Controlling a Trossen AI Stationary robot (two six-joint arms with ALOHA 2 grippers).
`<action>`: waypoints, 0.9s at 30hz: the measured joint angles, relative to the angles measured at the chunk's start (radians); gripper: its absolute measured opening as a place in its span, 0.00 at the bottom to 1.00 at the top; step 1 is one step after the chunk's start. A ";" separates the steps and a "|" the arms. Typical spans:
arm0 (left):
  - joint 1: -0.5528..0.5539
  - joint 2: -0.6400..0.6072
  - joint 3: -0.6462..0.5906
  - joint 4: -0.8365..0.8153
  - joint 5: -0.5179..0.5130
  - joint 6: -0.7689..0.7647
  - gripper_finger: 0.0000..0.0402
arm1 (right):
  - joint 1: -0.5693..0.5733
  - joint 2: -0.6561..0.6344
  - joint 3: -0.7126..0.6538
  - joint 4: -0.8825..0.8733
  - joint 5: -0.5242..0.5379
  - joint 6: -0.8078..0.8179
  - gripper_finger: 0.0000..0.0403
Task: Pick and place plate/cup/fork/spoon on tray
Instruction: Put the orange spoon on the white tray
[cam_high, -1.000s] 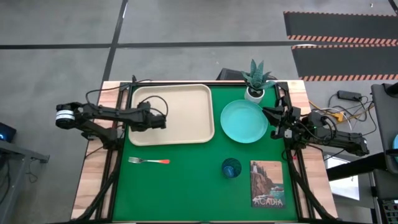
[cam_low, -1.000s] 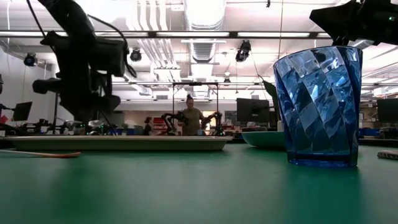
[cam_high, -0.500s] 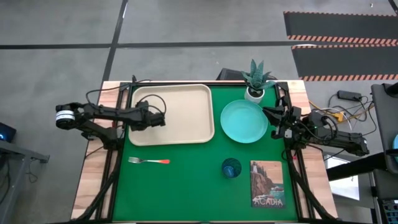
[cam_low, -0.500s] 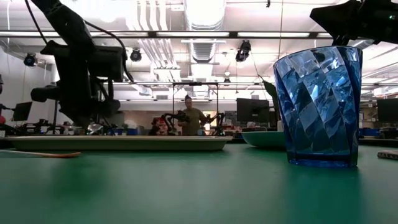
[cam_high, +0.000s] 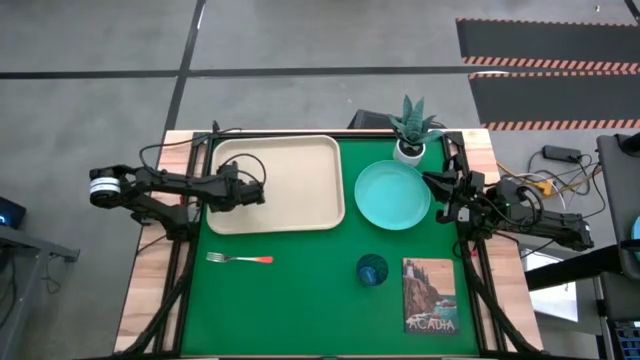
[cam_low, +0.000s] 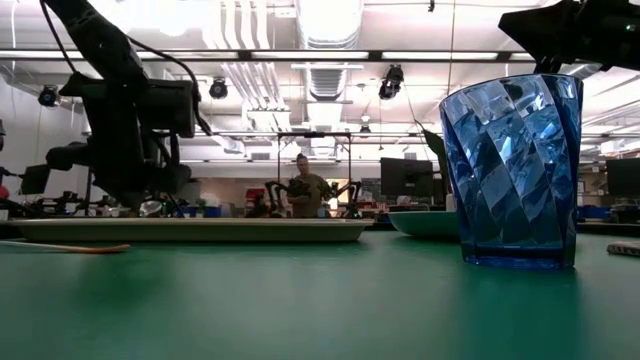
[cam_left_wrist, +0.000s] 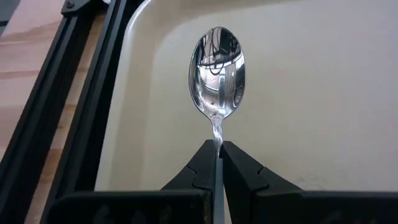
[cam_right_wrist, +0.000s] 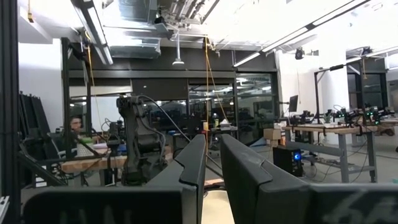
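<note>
while a bright workshop with ceiling lights lies behind, the green table (cam_high: 300, 300) carries the beige tray (cam_high: 300, 205) at its far left, the turquoise plate (cam_high: 392, 195) beside it, an "acadia" card (cam_high: 430, 296), the blue cup (cam_high: 371, 270) and the fork (cam_high: 240, 259) on open mat. left gripper (cam_left_wrist: 218, 149) pinches the spoon (cam_left_wrist: 217, 71) over the tray's left part; right gripper (cam_high: 443, 198), by the plate's right edge, has its fingers nearly together, clasping nothing visible.

A potted plant (cam_high: 410, 128) stands behind; the Acadia card (cam_high: 430, 295) lies flat.
</note>
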 joint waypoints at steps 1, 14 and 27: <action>0.001 0.000 -0.002 0.001 -0.009 0.000 0.00 | 0.000 0.000 0.000 0.000 0.000 0.000 0.11; 0.002 0.000 -0.070 0.061 -0.040 0.000 0.00 | 0.000 0.000 0.000 -0.002 0.000 0.002 0.11; 0.002 0.000 -0.092 0.061 -0.060 0.010 0.00 | 0.000 0.000 0.000 -0.004 0.000 0.000 0.11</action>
